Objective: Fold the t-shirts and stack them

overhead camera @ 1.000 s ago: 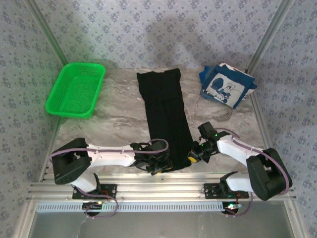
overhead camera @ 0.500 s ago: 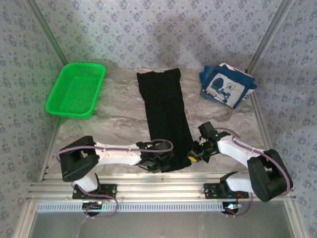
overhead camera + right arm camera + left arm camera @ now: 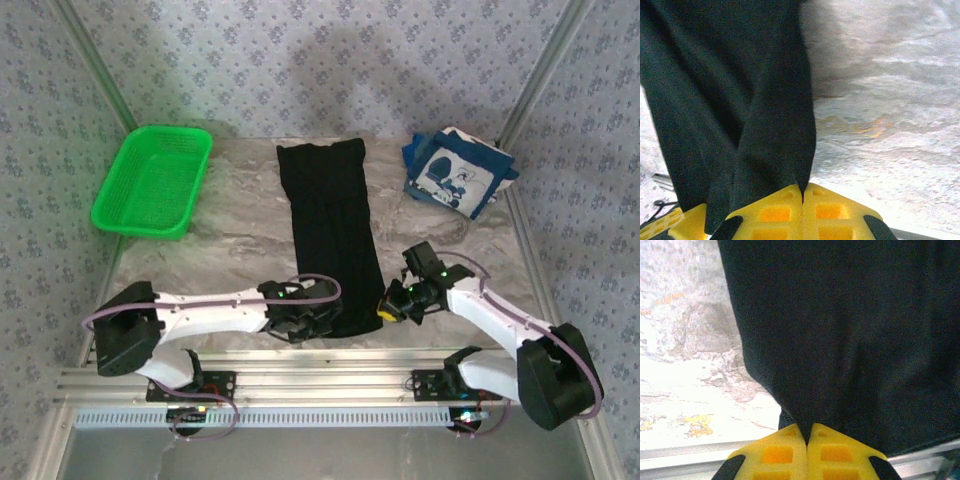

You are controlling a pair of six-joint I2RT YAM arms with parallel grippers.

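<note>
Jaws shut on both arms. Left gripper (image 3: pixel 807 434): yellow pads (image 3: pixel 777 454) pressed together, near-left corner of the black t-shirt (image 3: pixel 331 232) pinched between them, cloth bunching into the pinch. Right gripper (image 3: pixel 802 192): pads closed on the near-right corner of the same shirt, a fold of cloth hanging over the left finger.

Black t-shirt: folded to a long narrow strip, near end lifted slightly by both grippers, the rest lying on the marble-pattern table (image 3: pixel 230 240), centre of the surface. Long axis runs near-to-far, far end angled slightly left; near end at the grippers, far end close to the back edge.

Navy t-shirt (image 3: pixel 458 172): folded, white print up, far-right corner, well apart from the black one.

Green basket (image 3: pixel 152 181): far-left corner.
</note>
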